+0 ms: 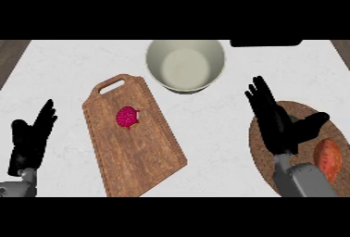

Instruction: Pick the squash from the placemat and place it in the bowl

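In the head view, your right hand (pixel 277 122) sits at the right of the frame, fingers straight and spread wide, thumb splayed toward the right edge, holding nothing. It hovers over the left part of the round brown placemat (pixel 263 152), which reads as a pre-grasp pose: opened up so the fingers can come around the target. The squash (pixel 328 159), orange and elongated, lies on the placemat at the lower right, just right of your forearm and below the thumb; the hand does not touch it. A dark greenish patch peeks out by the thumb, too hidden to identify.

The bowl (pixel 186 65), pale and deep, stands at the upper centre, well apart from the squash, so the carry will run up and left across the frame.

Left of centre lies a wooden cutting board (pixel 137 143) with a small red item (pixel 127 116) on it; that is not your target.

Your left hand (pixel 31 139) rests open at the lower left edge, fingers up.
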You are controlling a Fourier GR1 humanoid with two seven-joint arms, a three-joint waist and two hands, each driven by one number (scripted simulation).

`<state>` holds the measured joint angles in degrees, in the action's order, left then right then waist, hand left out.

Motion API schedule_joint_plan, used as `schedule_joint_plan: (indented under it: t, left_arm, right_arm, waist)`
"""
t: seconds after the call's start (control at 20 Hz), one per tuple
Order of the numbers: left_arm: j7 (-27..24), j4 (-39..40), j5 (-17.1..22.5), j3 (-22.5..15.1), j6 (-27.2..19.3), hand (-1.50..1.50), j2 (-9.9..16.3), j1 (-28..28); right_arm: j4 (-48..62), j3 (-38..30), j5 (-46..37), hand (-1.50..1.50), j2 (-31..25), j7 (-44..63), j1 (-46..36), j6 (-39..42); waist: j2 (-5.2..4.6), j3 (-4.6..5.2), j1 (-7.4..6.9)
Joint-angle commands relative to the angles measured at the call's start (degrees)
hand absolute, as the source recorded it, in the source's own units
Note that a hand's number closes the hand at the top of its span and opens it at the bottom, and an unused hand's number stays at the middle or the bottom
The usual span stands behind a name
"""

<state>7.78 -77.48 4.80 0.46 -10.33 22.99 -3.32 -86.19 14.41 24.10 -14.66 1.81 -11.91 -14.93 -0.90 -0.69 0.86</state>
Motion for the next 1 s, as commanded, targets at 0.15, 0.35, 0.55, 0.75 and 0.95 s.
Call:
schedule_joint_plan:
  t: [0.15, 0.35, 0.55, 0.75, 0.95]
  left_arm:
    - [-2.0, -5.4, 6.1, -3.6, 6.6, 0.00, -6.0, -2.6]
    - [-2.7, -7.0, 9.8, -5.4, 8.2, 0.00, -10.7, -3.2]
    - [-1.6, -10.1, 12.2, -8.1, 12.3, 0.00, -11.9, -3.2]
    - [-2.3, -10.0, 11.0, -10.0, 11.6, 0.00, -14.1, -4.0]
    - [-0.9, -9.5, 11.4, -9.3, 12.0, 0.00, -13.2, -4.9]
  right_arm:
    - [-2.2, -5.2, -12.3, 1.50, -14.1, -1.9, 4.3, -6.3]
    - [6.9, -12.7, -22.4, 1.50, -21.0, 1.8, 9.7, -21.3]
    - [-7.0, -6.5, -29.1, -1.50, -13.7, -5.7, 17.4, -29.6]
    - [-9.8, 0.8, -41.6, -1.50, -18.6, 1.7, 20.6, -30.6]
    - [-10.0, -0.7, -49.9, -1.50, -28.7, 19.2, 23.0, -25.2]
  waist:
    - [1.79, 0.95, 2.40]
    - [1.44, 1.49, 6.79]
    - [1.50, 0.82, 1.39]
    - [1.11, 0.92, 0.12]
    - [0.90, 1.42, 0.63]
